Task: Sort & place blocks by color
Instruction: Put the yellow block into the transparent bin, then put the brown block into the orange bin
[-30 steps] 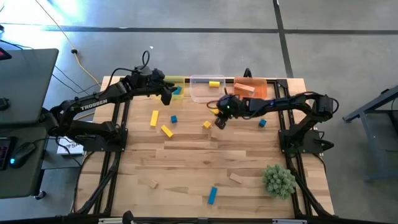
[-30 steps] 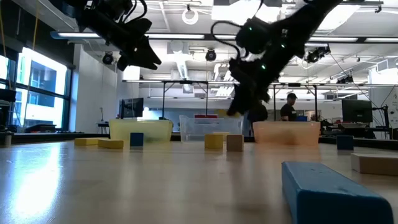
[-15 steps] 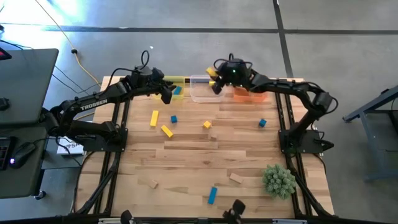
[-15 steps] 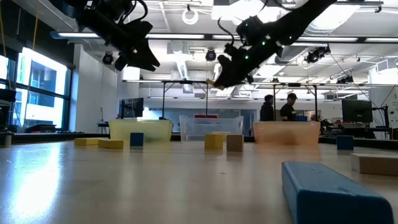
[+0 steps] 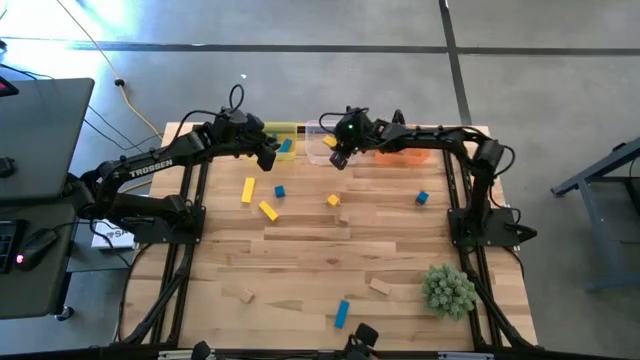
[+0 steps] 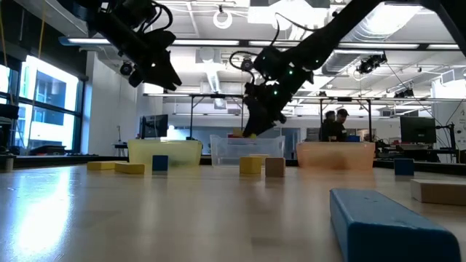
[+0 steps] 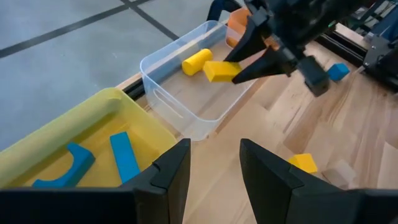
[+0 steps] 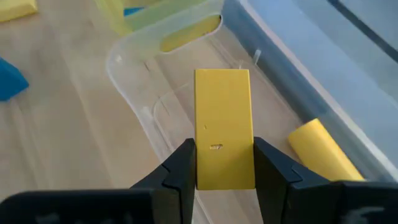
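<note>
The right gripper (image 8: 224,168) is hanging over the clear bin (image 5: 322,150) at the 12 o'clock edge of the counter (image 5: 300,260), its jaws clamped on a yellow bar (image 8: 224,127) that is sticking out past the fingertips above the bin's floor. A yellow cylinder (image 8: 323,152) is already lying inside that bin, just beside the held bar. In the low view the same gripper is reaching down toward the bin's rim from above.

The left gripper (image 7: 211,168) is hovering over the yellow bin (image 5: 285,133), which is sitting just beside the clear bin toward 9 o'clock; its jaws are standing apart with nothing between them. Two blue pieces are lying in the yellow bin, a straight blue bar (image 7: 124,155) and a curved blue piece (image 7: 74,163). The orange bin (image 5: 410,152) is sitting on the clear bin's other side, toward 3 o'clock.

Loose blocks are lying across the counter: two yellow bars (image 5: 247,190) and a small blue cube (image 5: 280,191) toward 10 o'clock, a yellow cube (image 5: 332,201) with a tan cube (image 5: 343,216) near the centre, another blue cube (image 5: 422,198) toward 2 o'clock, a long blue bar (image 5: 341,314) at 6 o'clock, and tan blocks (image 5: 379,286) near it. A spiky green plant ball (image 5: 447,290) is sitting toward 4 o'clock.
</note>
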`<action>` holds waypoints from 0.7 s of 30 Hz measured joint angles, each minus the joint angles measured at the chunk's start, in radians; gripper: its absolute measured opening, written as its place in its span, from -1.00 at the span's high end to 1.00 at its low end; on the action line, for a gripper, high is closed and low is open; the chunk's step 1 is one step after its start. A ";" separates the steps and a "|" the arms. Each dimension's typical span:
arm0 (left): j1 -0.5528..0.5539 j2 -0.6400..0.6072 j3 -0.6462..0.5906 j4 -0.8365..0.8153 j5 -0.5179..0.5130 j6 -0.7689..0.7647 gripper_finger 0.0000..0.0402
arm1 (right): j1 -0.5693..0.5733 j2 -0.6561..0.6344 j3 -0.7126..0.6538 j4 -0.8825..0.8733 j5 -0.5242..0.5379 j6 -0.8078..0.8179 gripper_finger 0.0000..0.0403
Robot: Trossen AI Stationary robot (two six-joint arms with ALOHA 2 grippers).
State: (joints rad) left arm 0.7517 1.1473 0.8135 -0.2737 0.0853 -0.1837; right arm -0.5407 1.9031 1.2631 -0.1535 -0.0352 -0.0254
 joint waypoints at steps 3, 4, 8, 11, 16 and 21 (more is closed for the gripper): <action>0.000 0.000 0.000 0.000 -0.007 -0.013 0.36 | 0.000 0.030 0.031 -0.037 0.000 0.001 0.51; 0.000 0.000 0.000 0.000 -0.014 -0.027 0.36 | 0.000 0.034 0.040 -0.042 0.001 0.001 0.51; 0.000 0.000 0.000 0.000 -0.023 -0.041 0.36 | 0.000 0.035 0.066 -0.046 0.029 0.002 0.45; 0.000 0.000 0.000 0.000 -0.022 -0.041 0.36 | 0.000 0.035 0.086 -0.067 0.059 0.000 0.32; 0.000 0.000 0.000 0.000 -0.015 -0.041 0.36 | -0.002 0.035 0.106 -0.102 0.074 0.001 0.17; 0.000 0.000 0.000 0.000 -0.014 -0.041 0.35 | 0.004 0.035 0.145 -0.157 0.103 0.022 0.15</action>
State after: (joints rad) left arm 0.7517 1.1473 0.8135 -0.2737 0.0708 -0.2245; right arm -0.5365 1.9385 1.4086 -0.3108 0.0677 -0.0031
